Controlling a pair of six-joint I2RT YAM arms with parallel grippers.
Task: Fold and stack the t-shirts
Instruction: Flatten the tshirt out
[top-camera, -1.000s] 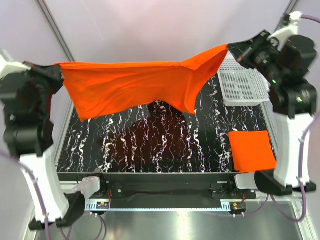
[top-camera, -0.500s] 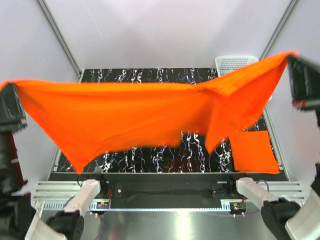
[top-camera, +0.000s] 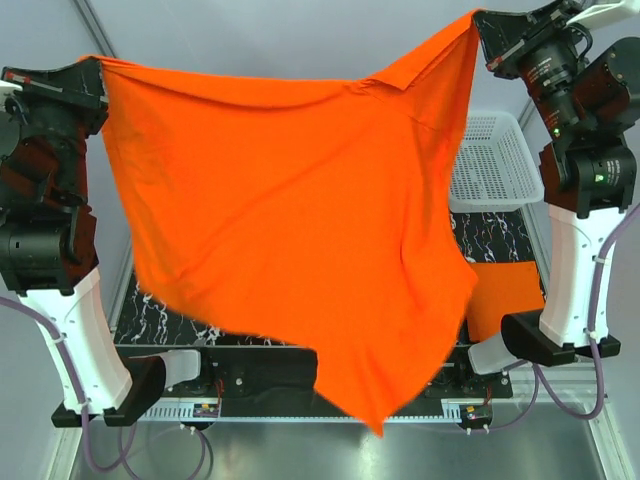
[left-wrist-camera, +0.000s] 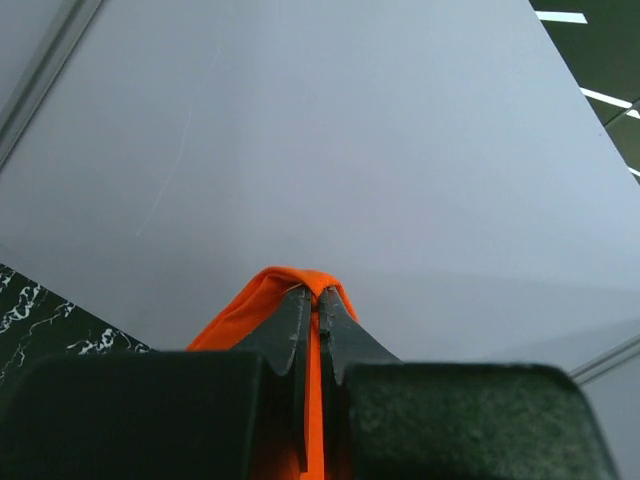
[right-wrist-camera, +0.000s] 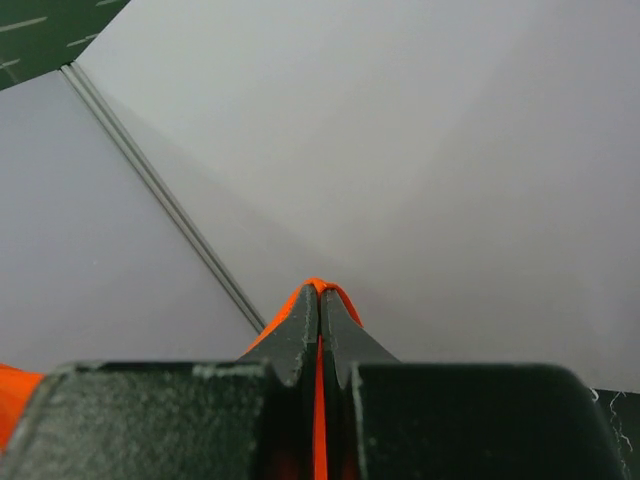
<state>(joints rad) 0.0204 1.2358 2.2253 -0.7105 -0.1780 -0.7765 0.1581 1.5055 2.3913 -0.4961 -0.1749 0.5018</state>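
A bright orange t-shirt (top-camera: 290, 220) hangs spread in the air between both arms, its lower corner drooping past the table's near edge. My left gripper (top-camera: 92, 62) is shut on its upper left corner; the pinched cloth (left-wrist-camera: 300, 285) shows between the fingers in the left wrist view. My right gripper (top-camera: 478, 18) is shut on the upper right corner, with a sliver of cloth (right-wrist-camera: 318, 290) at its tips in the right wrist view. A second orange t-shirt (top-camera: 510, 295) lies folded flat at the table's right front, partly hidden by the hanging one.
A white plastic mesh basket (top-camera: 490, 165) stands at the back right of the black marbled table (top-camera: 150, 310). Grey walls with metal frame rails (top-camera: 95, 30) enclose the space. The hanging shirt hides most of the table.
Both grippers have swung back and up with the shirt. It went from a wide, low stretched band to a tall sheet hanging down, its lower corner now past the front edge.
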